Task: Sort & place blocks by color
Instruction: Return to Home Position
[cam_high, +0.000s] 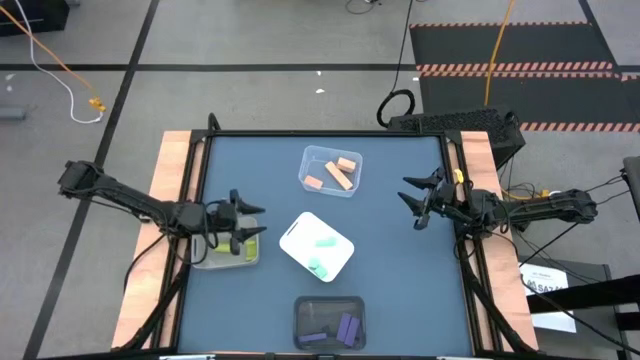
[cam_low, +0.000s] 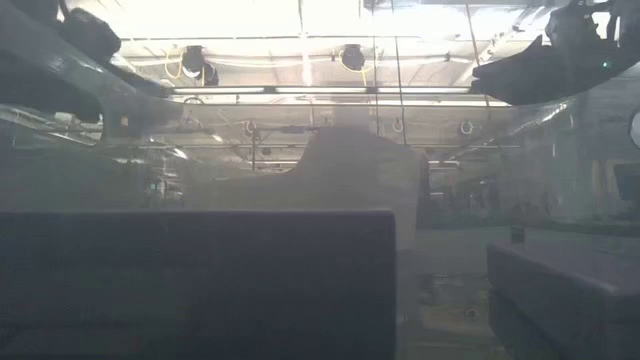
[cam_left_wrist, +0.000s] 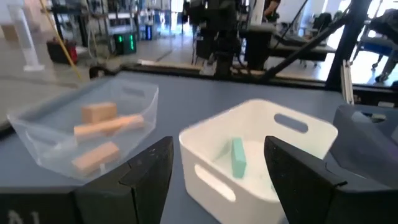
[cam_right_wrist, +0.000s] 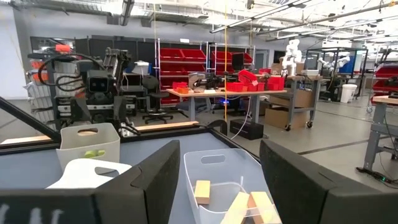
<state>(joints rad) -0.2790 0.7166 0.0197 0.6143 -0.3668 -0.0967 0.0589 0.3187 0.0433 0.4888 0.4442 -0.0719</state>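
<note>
Seen from overhead, a blue-topped table (cam_high: 400, 290) carries four small bins, each holding blocks of a single colour. No loose block shows on the table top, so the sorting looks finished.

A white plastic bin (cam_high: 298, 238) sits at the centre, turned at an angle, with mint-teal blocks (cam_high: 325, 241) inside. In the overhead picture a clear plastic bin (cam_high: 305, 155) lies just above the white bin and holds salmon-orange blocks (cam_high: 338, 178). A dark rectangular bin (cam_high: 300, 305) lies below the white bin and holds purple blocks (cam_high: 347, 326). A pale translucent bin (cam_high: 205, 262) stands to the left of the white bin, with yellow-green blocks (cam_high: 238, 250) in it.

The left gripper (cam_high: 252, 224) hangs over the pale bin, near the white bin's left corner. Its wrist camera shows the two dark fingers spread wide with nothing between them. The right gripper (cam_high: 412, 203) is well to the right of the white bin, close to the table's right edge. Its fingers are also spread and empty.

Both arms appear empty because every block is already in a bin. What seems to remain is for each arm to draw back to its resting pose. The left gripper is directly above the pale bin, but already clear of the rim, so it can swing away without lifting first.

The table-height view is hazy and mostly blocked by a dark wall close to the lens.
</note>
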